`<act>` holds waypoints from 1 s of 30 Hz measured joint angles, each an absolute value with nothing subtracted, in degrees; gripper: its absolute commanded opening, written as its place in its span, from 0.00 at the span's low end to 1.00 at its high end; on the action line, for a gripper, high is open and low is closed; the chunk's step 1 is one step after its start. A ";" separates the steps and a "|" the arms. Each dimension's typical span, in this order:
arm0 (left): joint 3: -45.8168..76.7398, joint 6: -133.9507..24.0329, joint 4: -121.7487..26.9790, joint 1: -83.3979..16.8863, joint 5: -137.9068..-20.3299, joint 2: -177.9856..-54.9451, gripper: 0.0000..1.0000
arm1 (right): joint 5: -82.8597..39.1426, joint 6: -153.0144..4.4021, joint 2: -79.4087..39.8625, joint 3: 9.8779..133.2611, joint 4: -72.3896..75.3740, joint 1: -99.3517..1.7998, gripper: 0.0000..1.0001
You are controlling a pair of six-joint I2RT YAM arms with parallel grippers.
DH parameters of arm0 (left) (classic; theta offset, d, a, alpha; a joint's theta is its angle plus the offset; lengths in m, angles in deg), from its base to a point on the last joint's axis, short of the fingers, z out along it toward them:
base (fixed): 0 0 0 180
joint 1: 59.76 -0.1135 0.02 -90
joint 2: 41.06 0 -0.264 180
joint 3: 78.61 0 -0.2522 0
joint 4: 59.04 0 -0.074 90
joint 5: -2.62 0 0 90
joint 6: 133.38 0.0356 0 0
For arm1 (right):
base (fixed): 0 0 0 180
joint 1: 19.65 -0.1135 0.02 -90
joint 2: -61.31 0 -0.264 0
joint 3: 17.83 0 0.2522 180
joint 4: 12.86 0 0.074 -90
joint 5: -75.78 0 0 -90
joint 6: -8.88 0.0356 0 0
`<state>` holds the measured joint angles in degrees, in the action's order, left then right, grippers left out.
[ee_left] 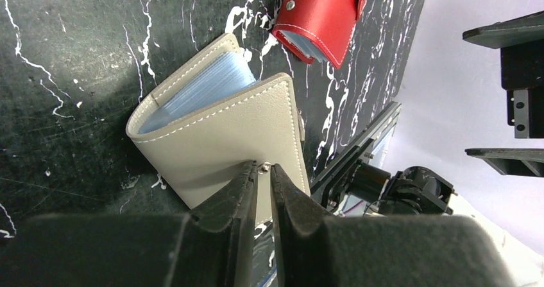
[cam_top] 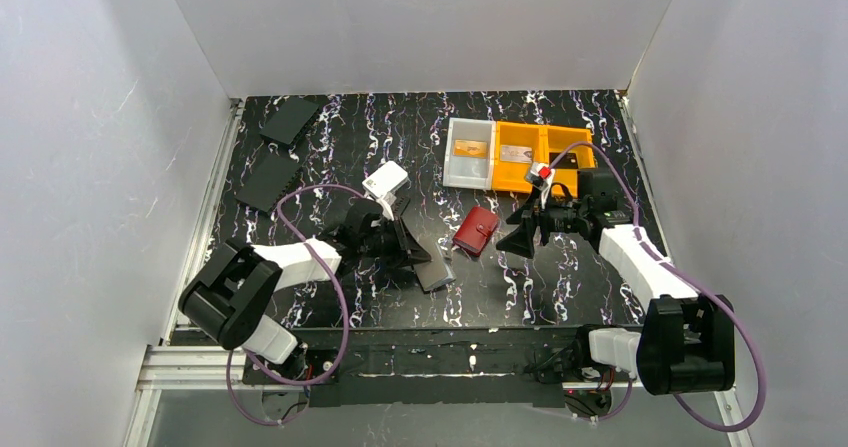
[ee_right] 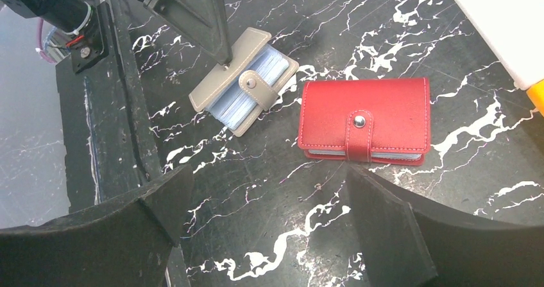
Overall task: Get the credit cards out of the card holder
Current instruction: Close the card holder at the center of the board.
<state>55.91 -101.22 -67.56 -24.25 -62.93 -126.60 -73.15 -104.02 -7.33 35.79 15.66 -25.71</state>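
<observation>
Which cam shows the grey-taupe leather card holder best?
Right wrist: the whole grey-taupe leather card holder shows, with snap tab and clear sleeves. Left wrist is closer, but the left end effector pinching it covers its near edge. Top external shows only a small dark shape.

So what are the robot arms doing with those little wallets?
The left gripper is pinching the edge of the grey card holder, which lies on the black table and looks unsnapped. No card sticks out of it. The right gripper hangs wide open above the red wallet beside it, holding nothing.
</observation>
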 measured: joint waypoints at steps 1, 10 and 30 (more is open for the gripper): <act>55.58 -101.01 -67.50 -24.20 -63.09 -126.90 0.12 | -73.18 -104.02 -7.49 35.79 15.68 -25.71 0.98; 53.61 -98.45 -65.42 -23.20 -65.62 -129.42 0.10 | -68.61 -108.47 -9.69 35.70 16.38 -32.05 0.91; 53.26 -96.90 -63.17 -22.39 -67.50 -127.23 0.17 | -43.12 -128.82 -20.27 51.68 29.39 -61.30 0.98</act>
